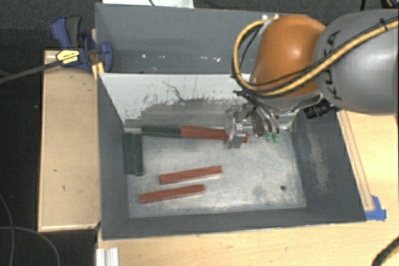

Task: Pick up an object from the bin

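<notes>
Bin (pixel 324 159) of grey metal is lying under a camera looking down, and a robot arm (pixel 365 59) with an orange cover (pixel 283 56) is reaching in from the view's right. The pincer (pixel 236 137) is hanging low at the back of the floor, its tip sitting at or on the red end of one long thin stick (pixel 187 132). Whether the pincer is apart, together or clamped on that stick I cannot tell. The stick is running away to the pincer's left along the foot of the back wall, red on the part beside the pincer and dark green further off; it may be two pieces lying end to end. Four things are counting up in all. One dark green block (pixel 133 154) is lying far to the pincer's left, just under the stick's green end. Two red-brown bars are lying below and left of the pincer, roughly parallel and close together: the upper bar (pixel 190 175) is nearer the pincer, the lower bar (pixel 172 194) further from it.
</notes>
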Controlling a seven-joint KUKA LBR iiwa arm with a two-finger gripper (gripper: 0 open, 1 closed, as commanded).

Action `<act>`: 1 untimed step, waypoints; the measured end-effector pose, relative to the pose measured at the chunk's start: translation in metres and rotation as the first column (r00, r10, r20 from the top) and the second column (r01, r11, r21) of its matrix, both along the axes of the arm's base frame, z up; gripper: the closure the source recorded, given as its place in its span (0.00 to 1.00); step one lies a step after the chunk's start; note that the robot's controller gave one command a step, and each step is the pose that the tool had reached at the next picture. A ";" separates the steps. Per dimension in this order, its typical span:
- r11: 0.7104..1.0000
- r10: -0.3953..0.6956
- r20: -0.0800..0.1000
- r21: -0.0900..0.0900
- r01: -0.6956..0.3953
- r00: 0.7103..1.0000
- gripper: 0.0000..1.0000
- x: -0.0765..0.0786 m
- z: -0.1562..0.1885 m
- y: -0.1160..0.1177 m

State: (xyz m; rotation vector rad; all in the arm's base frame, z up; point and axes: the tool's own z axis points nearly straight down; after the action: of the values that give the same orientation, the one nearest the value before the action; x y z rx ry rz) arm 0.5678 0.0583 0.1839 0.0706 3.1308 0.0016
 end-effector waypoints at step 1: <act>1.000 0.002 0.001 0.001 -0.002 1.000 1.00 -0.003 0.070 0.001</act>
State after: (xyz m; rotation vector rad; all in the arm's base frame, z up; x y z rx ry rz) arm 0.5650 0.0596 0.2543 0.0668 3.1302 0.0030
